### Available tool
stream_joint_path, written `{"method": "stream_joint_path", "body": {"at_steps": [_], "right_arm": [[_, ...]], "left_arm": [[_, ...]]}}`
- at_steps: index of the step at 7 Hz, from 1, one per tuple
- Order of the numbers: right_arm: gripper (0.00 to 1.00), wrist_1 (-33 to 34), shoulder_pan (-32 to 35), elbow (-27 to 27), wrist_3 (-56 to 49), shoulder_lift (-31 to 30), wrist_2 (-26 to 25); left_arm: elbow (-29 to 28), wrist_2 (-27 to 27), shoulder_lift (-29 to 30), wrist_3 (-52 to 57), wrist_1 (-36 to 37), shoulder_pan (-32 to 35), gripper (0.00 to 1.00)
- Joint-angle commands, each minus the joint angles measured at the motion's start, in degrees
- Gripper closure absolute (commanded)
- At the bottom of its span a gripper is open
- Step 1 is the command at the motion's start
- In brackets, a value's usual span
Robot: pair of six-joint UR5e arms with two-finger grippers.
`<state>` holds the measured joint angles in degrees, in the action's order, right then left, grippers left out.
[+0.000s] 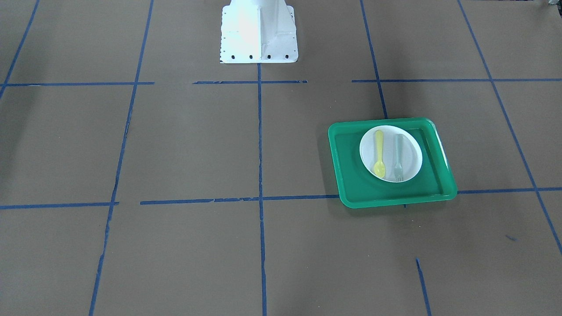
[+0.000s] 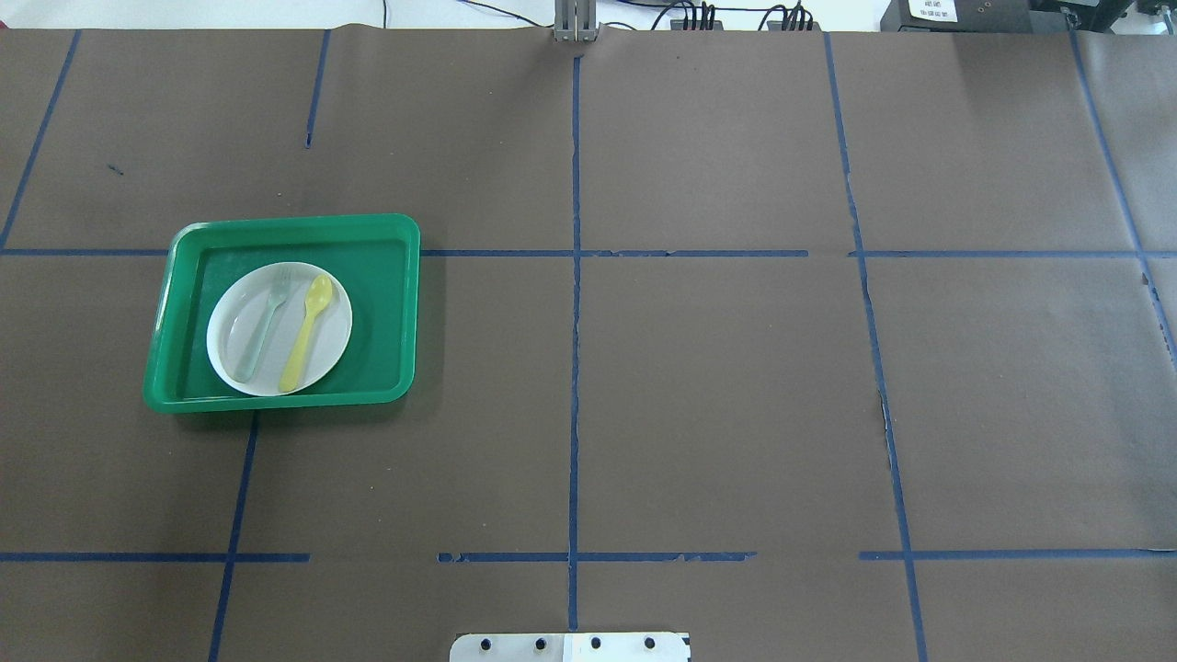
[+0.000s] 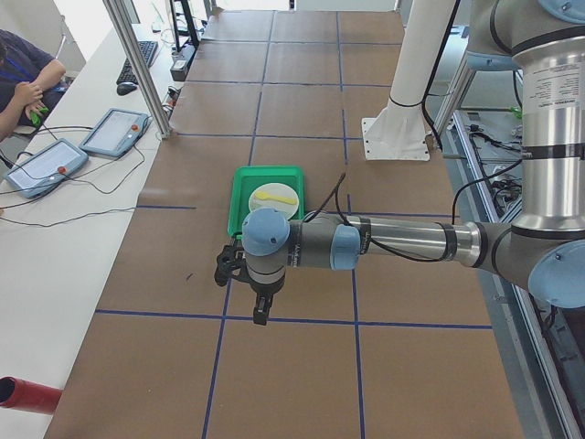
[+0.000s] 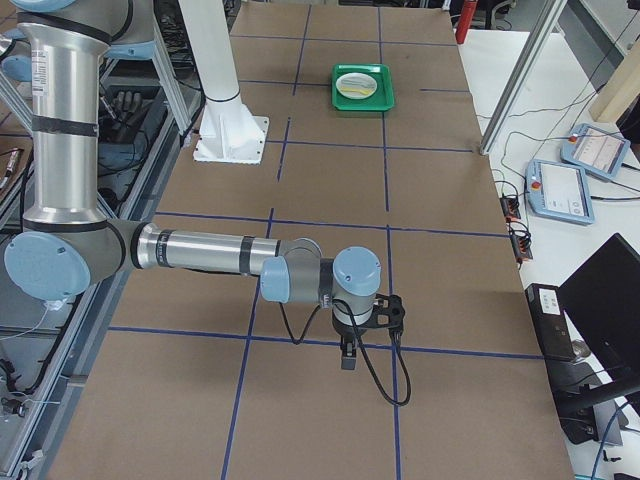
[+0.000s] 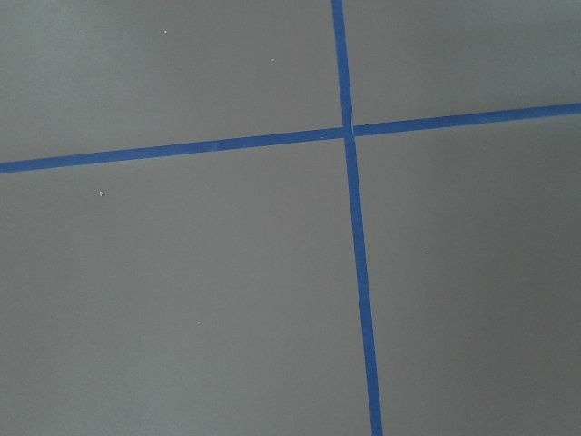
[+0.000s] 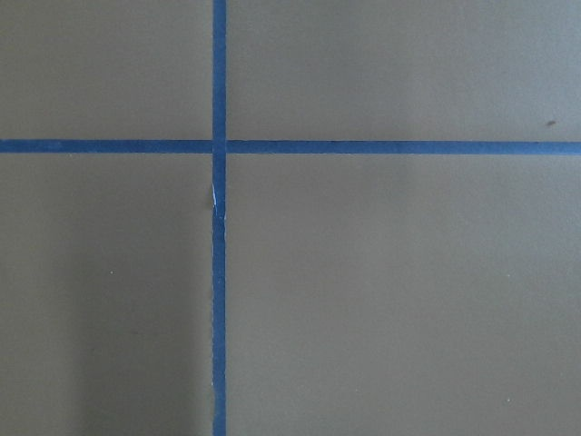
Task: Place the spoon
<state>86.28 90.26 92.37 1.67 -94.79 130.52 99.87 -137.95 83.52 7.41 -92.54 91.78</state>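
Observation:
The yellow spoon (image 1: 379, 153) lies on the white plate (image 1: 388, 147), handle towards the robot's base, beside a pale grey-green fork (image 1: 398, 156). The plate sits in a green tray (image 1: 351, 175). In the overhead view the spoon (image 2: 305, 333) is on the plate's right half. My left gripper (image 3: 262, 315) hangs over bare table well away from the tray (image 3: 239, 197); I cannot tell whether it is open or shut. My right gripper (image 4: 347, 360) hangs at the far end of the table from the tray (image 4: 362, 88); its state cannot be told either. Both wrist views show only table.
The table is covered in brown paper (image 2: 717, 395) with a grid of blue tape lines (image 2: 575, 368). The robot's white base (image 1: 259, 33) stands at the table's edge. Operators' tablets (image 3: 114, 133) and cables lie on a side bench.

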Motion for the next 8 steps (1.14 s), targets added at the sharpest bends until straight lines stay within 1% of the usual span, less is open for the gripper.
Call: {"method": "stream_joint_path", "body": {"at_steps": [1, 3, 4, 5, 7, 8], "right_arm": [[0.00, -0.06, 0.00, 0.00, 0.00, -0.05, 0.00], [0.00, 0.03, 0.00, 0.00, 0.00, 0.04, 0.00], [0.00, 0.03, 0.00, 0.00, 0.00, 0.04, 0.00], [0.00, -0.06, 0.00, 0.00, 0.00, 0.04, 0.00], [0.00, -0.06, 0.00, 0.00, 0.00, 0.04, 0.00], [0.00, 0.03, 0.00, 0.00, 0.00, -0.05, 0.00]], "left_arm": [[-1.78, -3.73, 0.16, -4.03, -13.13, -8.32, 0.00], [-0.74, -2.94, 3.13, -23.74, -23.07, -14.14, 0.00], [-0.56, 2.28, 5.49, -32.72, -27.64, -19.39, 0.00], [-0.56, 10.77, 9.08, -39.25, -28.65, -25.44, 0.00], [-0.91, 17.42, 14.81, -49.37, -28.31, -34.69, 0.00], [-1.08, 19.89, 16.14, -52.47, -28.31, -38.04, 0.00]]}}
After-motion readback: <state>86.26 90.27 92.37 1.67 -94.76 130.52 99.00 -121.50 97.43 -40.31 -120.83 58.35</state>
